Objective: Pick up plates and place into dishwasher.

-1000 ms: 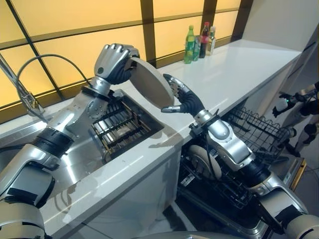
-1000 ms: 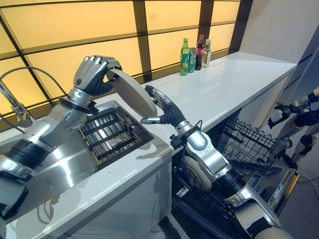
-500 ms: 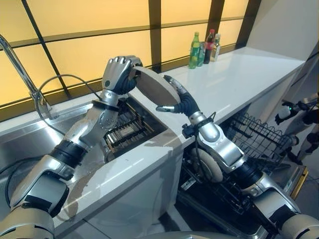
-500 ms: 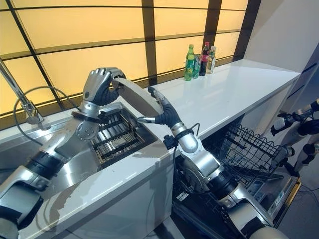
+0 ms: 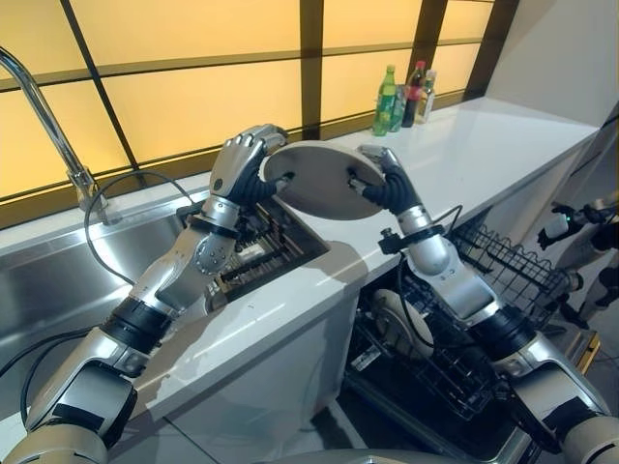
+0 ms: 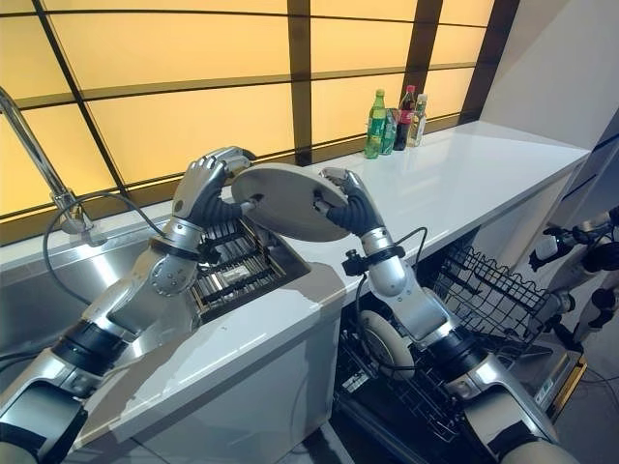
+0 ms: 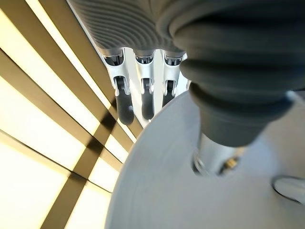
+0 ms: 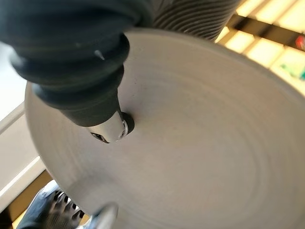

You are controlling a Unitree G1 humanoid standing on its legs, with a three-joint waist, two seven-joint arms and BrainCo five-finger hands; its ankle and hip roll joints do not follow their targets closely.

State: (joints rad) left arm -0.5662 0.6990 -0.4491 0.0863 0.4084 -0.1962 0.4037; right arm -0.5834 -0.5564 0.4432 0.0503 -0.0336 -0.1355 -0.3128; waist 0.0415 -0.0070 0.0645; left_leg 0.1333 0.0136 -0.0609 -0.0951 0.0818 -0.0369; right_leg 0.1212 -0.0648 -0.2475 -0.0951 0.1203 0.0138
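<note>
Plate [image 6: 282, 200] held in the air above the counter edge [image 6: 242, 333] beside the sink rack [image 6: 232, 266], mid hand-over: left hand [image 5: 240, 166] loosening on one rim, right hand [image 5: 385, 184] clasped on the opposite rim, thumb pressed to the face. Next, probably: left hand to let go, then plate lowered into the open dishwasher rack [image 5: 503, 280], where another plate [image 5: 395, 324] stands.
</note>
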